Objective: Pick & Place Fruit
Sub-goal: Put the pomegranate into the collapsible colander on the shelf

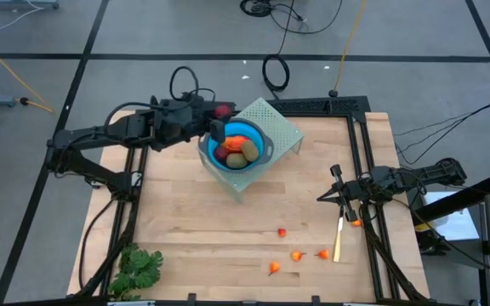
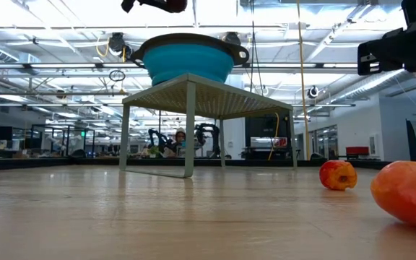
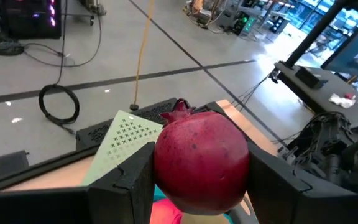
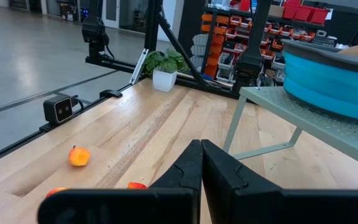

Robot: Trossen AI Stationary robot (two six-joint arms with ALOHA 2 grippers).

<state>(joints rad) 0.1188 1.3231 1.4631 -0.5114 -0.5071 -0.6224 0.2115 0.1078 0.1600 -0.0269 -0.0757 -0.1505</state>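
Observation:
A dark-red ball with a small crown [image 3: 201,158] sits between the fingers of my left gripper [image 1: 219,117], just past the far left rim of the blue bowl [image 1: 260,136]. The bowl stands on a pale green perforated stand [image 1: 283,126] and holds two olive-brown ovals [image 1: 238,158] and a red-orange piece [image 1: 236,142]. Several tiny orange-red pieces [image 1: 297,254] lie on the near part of the wooden table [image 1: 194,221]. My right gripper [image 1: 334,185] waits shut at the table's right side. My left gripper pinches the dark-red ball by its two opposite sides [image 3: 160,168] between the two fingers [image 3: 129,183]. The fingers reach roughly level from the table's left. The ball is lifted clear, above the bowl's rim, its crown [image 3: 180,109] pointing away from the wrist.
A leafy green bunch [image 1: 139,268] lies at the near left corner. A thin yellow stick [image 1: 339,238] lies near the right edge beside another orange-red piece [image 1: 356,223]. A black frame [image 1: 321,106] runs along the table's far and right edges.

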